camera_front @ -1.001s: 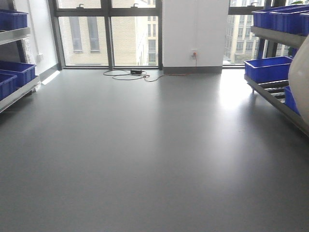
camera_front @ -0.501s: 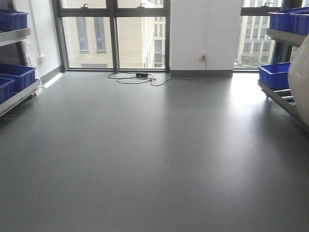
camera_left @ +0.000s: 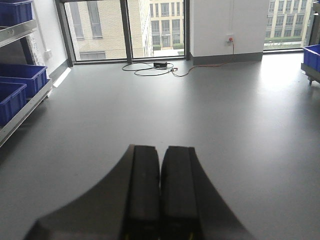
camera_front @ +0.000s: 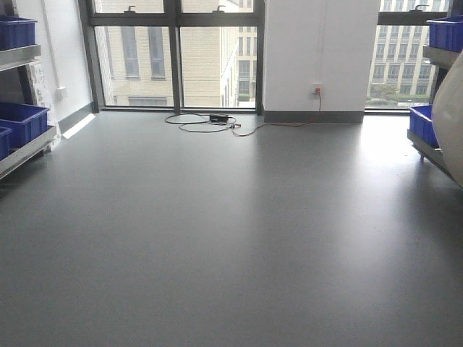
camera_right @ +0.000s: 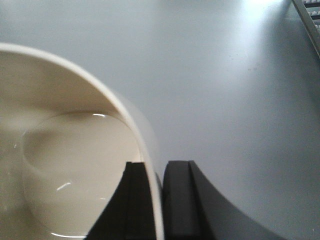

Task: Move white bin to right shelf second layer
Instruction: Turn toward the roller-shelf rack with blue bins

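Observation:
The white bin [camera_right: 65, 160] is a glossy cream tub that fills the left half of the right wrist view. My right gripper [camera_right: 159, 170] is shut on its rim, one finger inside the wall and one outside, and holds it above the grey floor. A curved piece of the bin's wall [camera_front: 451, 130] shows at the right edge of the front view. My left gripper [camera_left: 160, 155] is shut and empty above the floor. The right shelf [camera_front: 432, 148] shows as a steel rack with blue crates at the far right; its roller lanes [camera_right: 311, 17] show in a corner of the right wrist view.
Blue crates [camera_front: 20, 119] sit on a steel rack along the left wall. More blue crates [camera_front: 443, 30] sit on the right rack. A black cable and box [camera_front: 217, 121] lie on the floor by the windows. A white pillar [camera_front: 318, 54] stands at the back.
The whole view has swung to the left: the right rack and its crates have slid toward the right edge and the pillar has moved right. The bin stays in my right gripper.

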Robot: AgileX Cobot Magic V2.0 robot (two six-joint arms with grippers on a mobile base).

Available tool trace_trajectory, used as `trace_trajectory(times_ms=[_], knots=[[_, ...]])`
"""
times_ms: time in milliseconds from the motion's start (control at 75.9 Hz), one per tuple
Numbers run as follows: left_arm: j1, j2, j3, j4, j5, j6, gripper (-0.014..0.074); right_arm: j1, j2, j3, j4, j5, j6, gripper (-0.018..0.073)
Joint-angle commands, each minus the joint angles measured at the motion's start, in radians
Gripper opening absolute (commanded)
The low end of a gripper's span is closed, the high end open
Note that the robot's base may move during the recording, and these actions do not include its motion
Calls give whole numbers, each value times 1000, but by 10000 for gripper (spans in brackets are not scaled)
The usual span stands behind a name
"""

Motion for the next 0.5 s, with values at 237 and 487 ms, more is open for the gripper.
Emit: trace_trajectory(times_ms=[237, 487], knots=[[-3, -14, 37, 0, -86, -5, 85, -5, 1, -32, -5, -89, -8, 27], [-3, -14, 37, 0, -86, -5, 85, -5, 1, -32, -5, -89, -8, 27]])
